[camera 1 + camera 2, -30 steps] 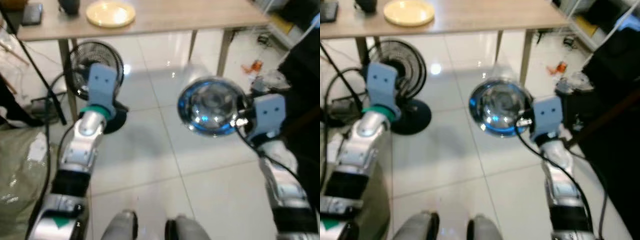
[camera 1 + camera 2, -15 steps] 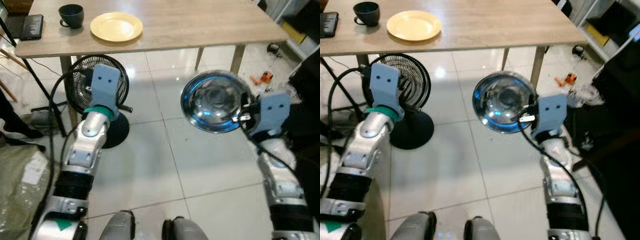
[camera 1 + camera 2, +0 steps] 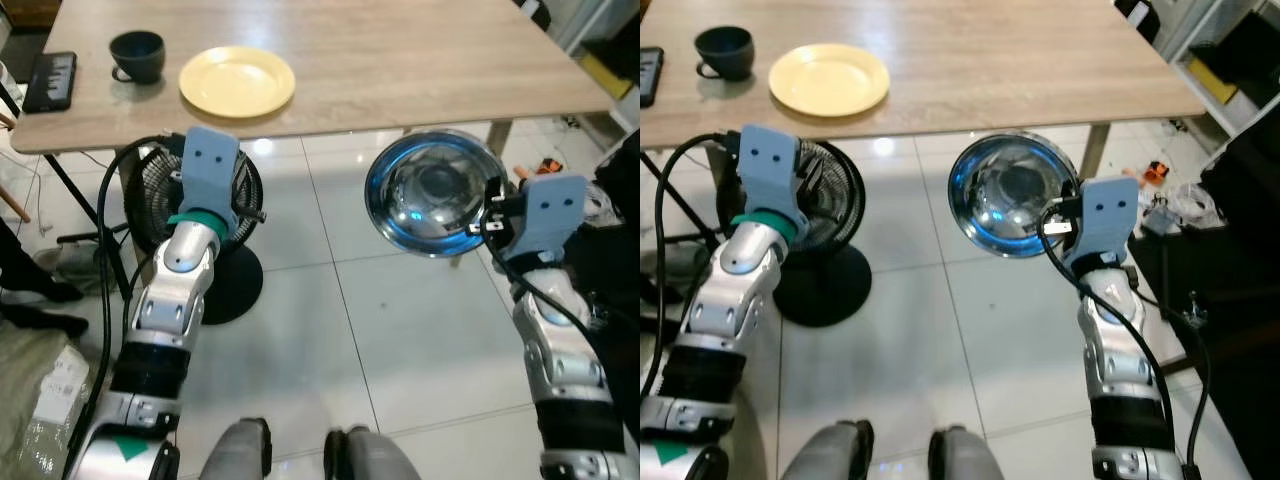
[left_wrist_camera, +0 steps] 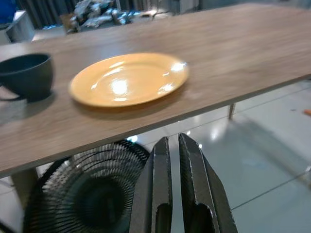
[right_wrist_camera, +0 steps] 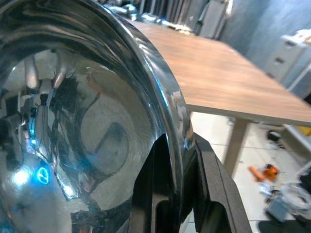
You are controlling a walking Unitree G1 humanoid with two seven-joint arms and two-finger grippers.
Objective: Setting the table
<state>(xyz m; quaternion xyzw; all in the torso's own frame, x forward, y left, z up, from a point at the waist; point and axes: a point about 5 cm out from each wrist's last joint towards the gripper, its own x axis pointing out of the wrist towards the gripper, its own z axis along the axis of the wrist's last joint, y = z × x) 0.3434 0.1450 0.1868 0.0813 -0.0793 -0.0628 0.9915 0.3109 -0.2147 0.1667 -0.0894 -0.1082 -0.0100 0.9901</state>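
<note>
Two silver arms reach forward over the white tiled floor point(image 3: 340, 330). The right gripper point(image 5: 176, 167) pinches the rim of a shiny steel bowl point(image 3: 432, 192), one black finger inside and one outside the wall. This bowl is held in the air, tilted so its hollow faces up toward the head camera, just in front of the near edge of the wooden table point(image 3: 400, 50) and not touching it. The left gripper point(image 4: 174, 160) has its two black fingers nearly closed and holds nothing; it hovers below the table edge, above a black floor fan point(image 3: 150, 190) that stands under the table. Farther away, on the table top, a yellow plate point(image 3: 237, 81) lies flat. Beside the plate stands a dark cup point(image 3: 137, 55), and past the cup, near the table's end, lies a black phone point(image 3: 50, 81).
</note>
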